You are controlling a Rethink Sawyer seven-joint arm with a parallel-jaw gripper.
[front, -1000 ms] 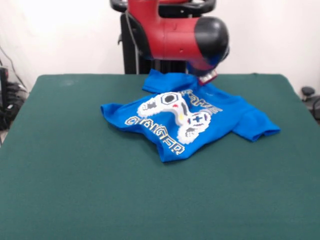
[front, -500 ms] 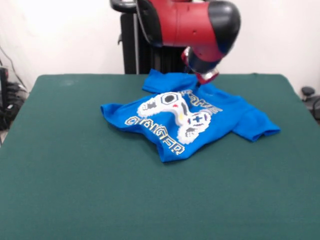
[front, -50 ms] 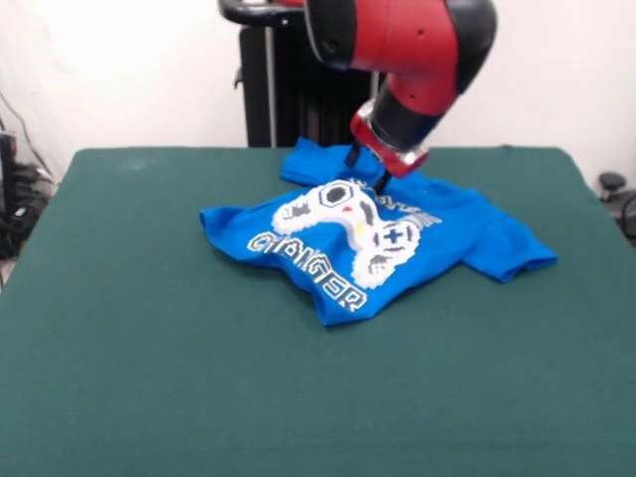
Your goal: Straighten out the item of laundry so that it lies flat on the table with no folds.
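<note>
The item of laundry [front, -50 ms: 383, 243], a bright blue short-sleeved T-shirt, lies rumpled a little beyond the middle of the worktop [front, -50 ms: 149, 358], its print facing up. The white controller graphic sits at the centre of the cloth, with the lettering curving along the near side and partly broken by creases. One sleeve spreads out toward the right edge of the picture and lies fairly flat; the left side bunches into a rounded fold. A further part of the shirt is bunched up at the far side. The lower hem comes to a point toward the camera, with a raised ridge running through the fabric.

The gripper [front, -50 ms: 366, 169] hangs over the far part of the shirt, just above the top of the print, tilted on the red and black arm [front, -50 ms: 407, 45]. Its two dark jaws stand spread apart, with nothing pinched between them; whether their tips touch the cloth cannot be told.
</note>
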